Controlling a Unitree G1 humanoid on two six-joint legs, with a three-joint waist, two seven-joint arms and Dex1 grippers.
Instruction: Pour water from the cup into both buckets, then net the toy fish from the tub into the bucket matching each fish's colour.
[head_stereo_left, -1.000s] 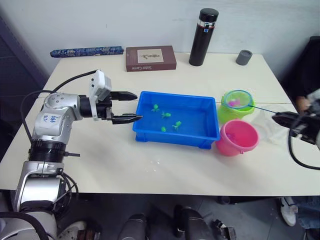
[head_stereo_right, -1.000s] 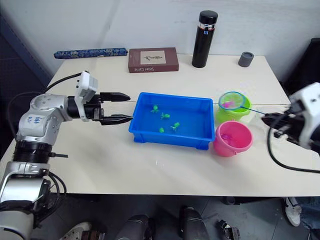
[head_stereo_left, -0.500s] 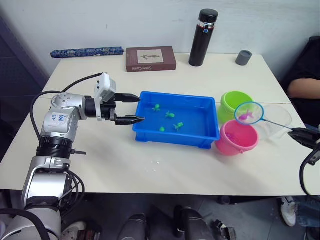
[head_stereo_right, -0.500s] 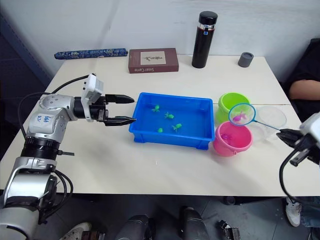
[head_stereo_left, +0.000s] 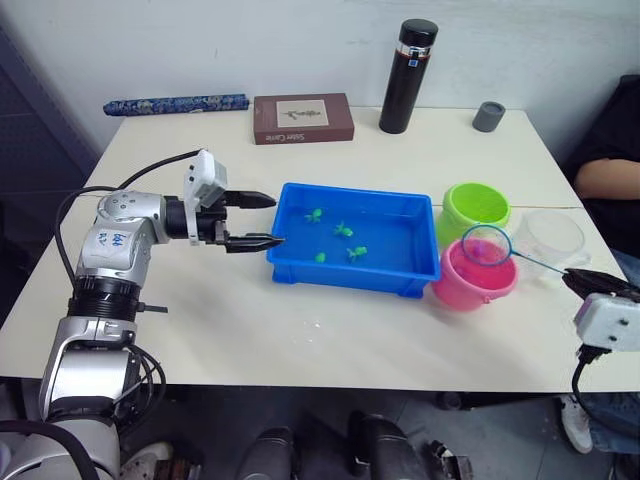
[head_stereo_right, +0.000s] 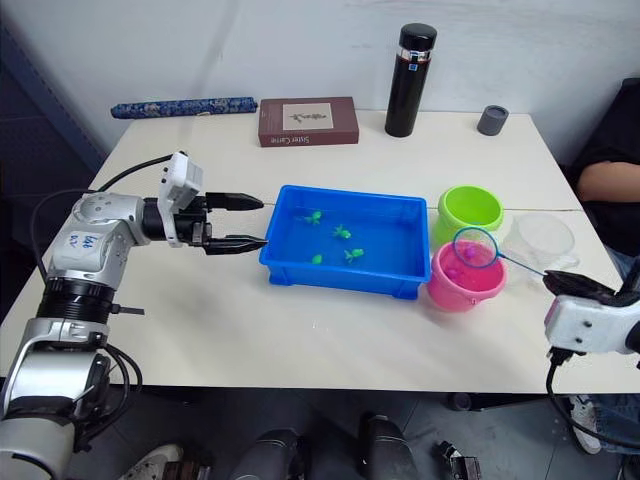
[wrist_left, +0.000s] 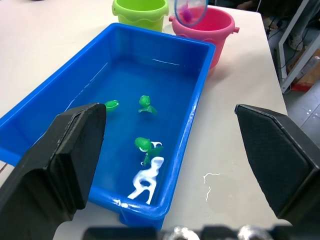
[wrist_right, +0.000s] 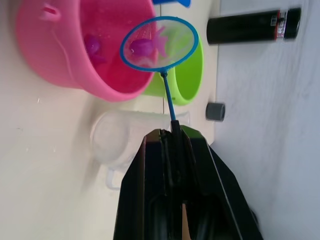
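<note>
One pink fish (wrist_right: 144, 47) is cupped in the net (wrist_right: 159, 43), held over the pink bucket (head_stereo_left: 473, 273) by the right gripper (wrist_right: 172, 137), clamped on its handle. Left gripper (head_stereo_left: 258, 220) is spread wide beside the tub (head_stereo_left: 350, 272).

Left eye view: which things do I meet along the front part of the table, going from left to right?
Left gripper → blue tub holding green toy fish → pink bucket with the net over it → clear cup → right gripper.
</note>
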